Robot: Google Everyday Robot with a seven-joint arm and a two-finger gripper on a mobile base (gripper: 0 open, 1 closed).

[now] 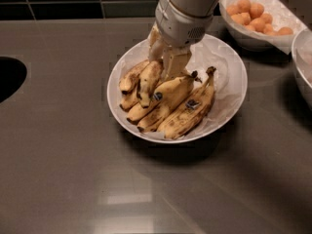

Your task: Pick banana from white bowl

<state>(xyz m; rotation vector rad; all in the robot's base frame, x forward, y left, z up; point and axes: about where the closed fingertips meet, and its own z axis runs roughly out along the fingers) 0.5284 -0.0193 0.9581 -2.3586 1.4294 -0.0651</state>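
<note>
The white bowl (229, 89), wide and lined with crinkled white paper, sits at the middle of the dark counter and holds several speckled bananas. A slim pale banana (148, 80) with a browned tip stands steeply at the left of the pile, its upper end in my gripper. Two fatter bananas with blue stickers (187, 108) lie to its right. My gripper (165, 57) hangs from the white arm over the back left of the bowl, down at the top of the pile. It is closed on the slim banana.
A smaller white bowl of orange fruits (253, 13) stands at the back right, close behind the arm. The rim of another dish (302, 67) shows at the right edge. A dark round opening (9, 77) is in the counter at the left. A dark tiled wall runs along the back.
</note>
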